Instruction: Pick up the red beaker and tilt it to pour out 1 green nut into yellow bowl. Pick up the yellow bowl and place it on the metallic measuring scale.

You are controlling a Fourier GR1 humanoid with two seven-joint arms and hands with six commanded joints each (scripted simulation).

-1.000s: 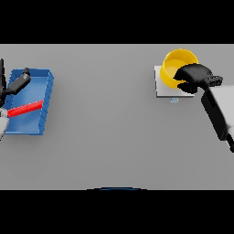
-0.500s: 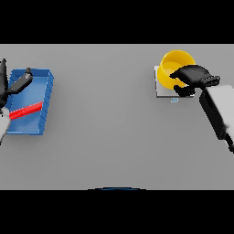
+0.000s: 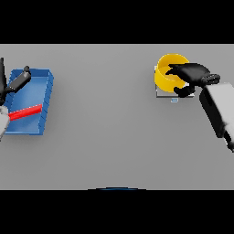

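Head view, step in hand: the yellow bowl (image 3: pixel 170 72) sits on the metallic measuring scale (image 3: pixel 172 94) in the upper right of the frame, so you are judged to be at the final placement.
Right hand (image 3: pixel 192 75): its fingers curl over the bowl's right rim, thumb low toward the scale; it looks to be letting go of the rim.
How to do it well: make sure the bowl rests flat and centred on the plate, then spread the fingers fully before you lift straight up, so the rim is not dragged off.
Nut: you cannot tell whether 1 green nut lies inside the bowl.
Left hand (image 3: pixel 13 84): at the left edge, over the blue tray (image 3: pixel 43 98); fingers look loosely extended, holding nothing.
Red beaker (image 3: pixel 25 112): lying in the tray, lower left part.
Obstacles: the grey table (image 3: pixel 105 119) between the 2 sides holds nothing that blocks your withdrawal.
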